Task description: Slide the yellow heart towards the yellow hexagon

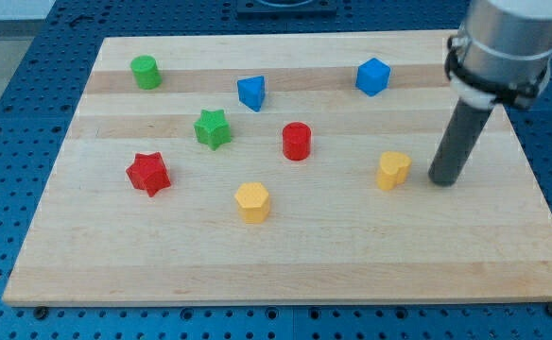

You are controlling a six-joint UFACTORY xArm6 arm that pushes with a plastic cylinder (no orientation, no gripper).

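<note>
On the wooden surface (285, 255), reading from the frame's left, we see a green cylinder (145, 72) at upper left, a red star (148, 174), a green star (213, 128), the yellow hexagon (252, 202) at lower centre, a blue triangular block (251, 93), a red cylinder (297, 141), a blue block (372, 76) of unclear shape, and the yellow heart (393, 170) at right of centre. We carry no claw, so nothing is clenched or released; our tip (443, 180) rests just beside the heart on its right, apart from it. The heart lies left of the tip, and the hexagon lies farther left and slightly lower, so the three nearly line up and a leftward push looks right. The heart points roughly down the frame, slightly to the left.
</note>
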